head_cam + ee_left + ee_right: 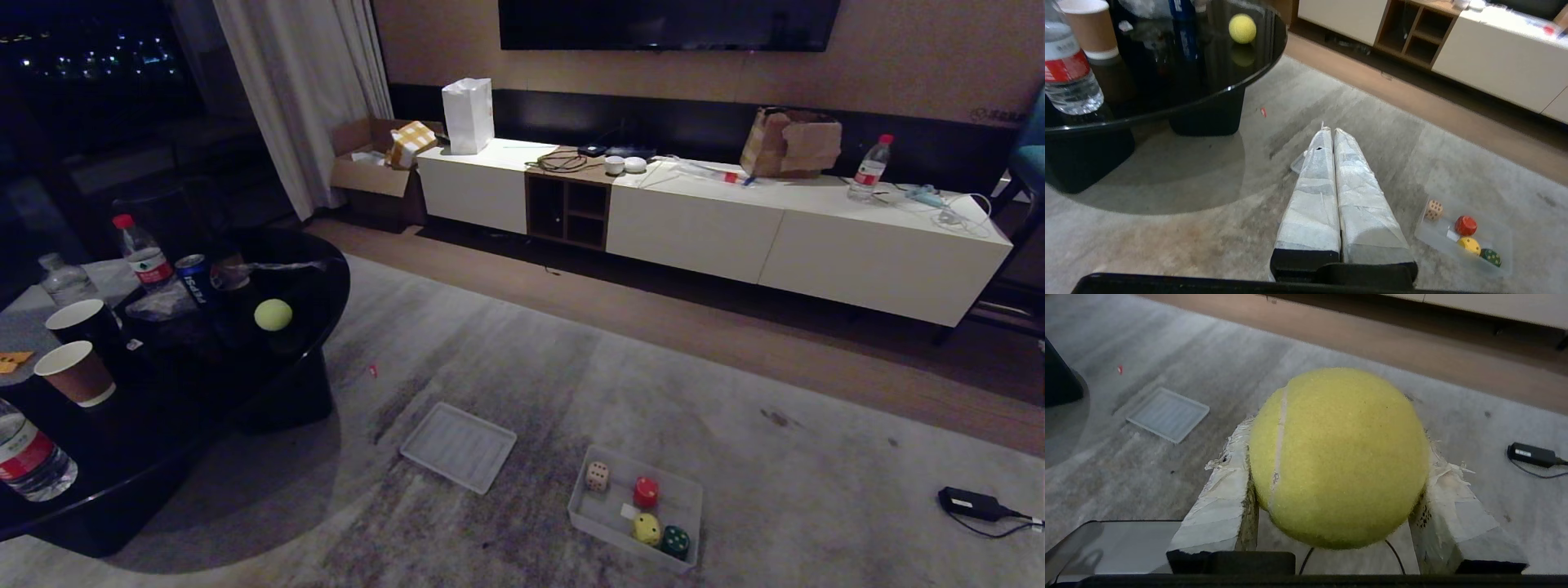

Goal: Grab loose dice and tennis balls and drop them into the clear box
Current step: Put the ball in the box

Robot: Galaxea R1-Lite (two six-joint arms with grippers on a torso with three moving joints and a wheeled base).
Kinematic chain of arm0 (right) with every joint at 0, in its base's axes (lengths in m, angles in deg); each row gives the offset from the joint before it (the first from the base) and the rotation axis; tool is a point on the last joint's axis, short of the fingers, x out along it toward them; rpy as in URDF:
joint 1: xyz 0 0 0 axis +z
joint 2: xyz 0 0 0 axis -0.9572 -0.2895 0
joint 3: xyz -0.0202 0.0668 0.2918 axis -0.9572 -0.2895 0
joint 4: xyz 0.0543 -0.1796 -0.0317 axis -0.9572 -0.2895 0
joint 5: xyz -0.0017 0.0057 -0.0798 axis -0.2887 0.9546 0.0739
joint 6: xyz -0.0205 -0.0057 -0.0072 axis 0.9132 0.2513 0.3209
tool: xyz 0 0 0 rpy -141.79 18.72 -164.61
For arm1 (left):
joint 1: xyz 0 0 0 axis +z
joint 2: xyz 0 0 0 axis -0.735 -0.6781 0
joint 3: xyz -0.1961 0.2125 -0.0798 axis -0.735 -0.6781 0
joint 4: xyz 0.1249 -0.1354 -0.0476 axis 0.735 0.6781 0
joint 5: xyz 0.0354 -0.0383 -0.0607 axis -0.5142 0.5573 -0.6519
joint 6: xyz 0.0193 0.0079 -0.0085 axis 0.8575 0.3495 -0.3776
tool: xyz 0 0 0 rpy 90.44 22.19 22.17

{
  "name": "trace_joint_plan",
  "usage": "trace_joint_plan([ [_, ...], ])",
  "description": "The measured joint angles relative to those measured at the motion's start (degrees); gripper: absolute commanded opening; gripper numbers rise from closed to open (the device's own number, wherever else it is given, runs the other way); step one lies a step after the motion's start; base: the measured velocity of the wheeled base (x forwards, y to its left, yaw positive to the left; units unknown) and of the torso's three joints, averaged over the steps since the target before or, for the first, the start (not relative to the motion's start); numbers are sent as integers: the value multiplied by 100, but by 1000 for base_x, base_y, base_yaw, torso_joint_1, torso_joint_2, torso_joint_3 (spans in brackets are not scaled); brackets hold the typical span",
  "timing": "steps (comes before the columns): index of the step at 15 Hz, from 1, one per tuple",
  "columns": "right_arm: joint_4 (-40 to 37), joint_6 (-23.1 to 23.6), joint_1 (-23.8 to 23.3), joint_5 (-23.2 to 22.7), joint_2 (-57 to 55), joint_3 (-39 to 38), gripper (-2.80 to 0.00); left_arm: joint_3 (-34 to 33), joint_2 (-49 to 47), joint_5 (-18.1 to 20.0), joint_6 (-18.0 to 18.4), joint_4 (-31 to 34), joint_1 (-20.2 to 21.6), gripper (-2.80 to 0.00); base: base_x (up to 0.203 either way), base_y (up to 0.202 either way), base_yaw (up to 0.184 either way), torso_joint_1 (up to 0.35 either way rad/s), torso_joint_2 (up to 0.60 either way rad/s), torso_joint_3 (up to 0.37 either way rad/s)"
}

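Your right gripper [1337, 486] squeezes a tennis ball [1339, 457] by its fat middle. It looks light, fuzzy and a bit springy, so it may bounce when dropped. Your left gripper [1331, 132] is pressed shut, holding nothing. The clear box [690, 502] sits on the rug.

Little can be read. The blue can [194, 278] on the black surface [318, 269] bears white lettering that looks like "PEPSI", though it is small. The water bottles [144, 255] carry red-and-white labels whose print is too small to make out. The dice [597, 476] show dots only. Nothing near either set of fingers carries any text.
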Motion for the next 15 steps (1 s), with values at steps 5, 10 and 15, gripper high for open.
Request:
trace_joint_plan([
  [5, 0, 2, 0, 4, 0, 0, -280, 0, 0, 0, 1, -1, 0, -280, 0, 0, 0, 2, 2, -199],
  [10, 0, 1, 0, 1, 0, 0, -280, 0, 0, 1, -1, -1, 0, -280, 0, 0, 0, 1, 3, -199],
  [15, 0, 0, 0, 1, 0, 0, -280, 0, 0, 1, 1, -3, 0, -280, 0, 0, 0, 2, 4, -201],
])
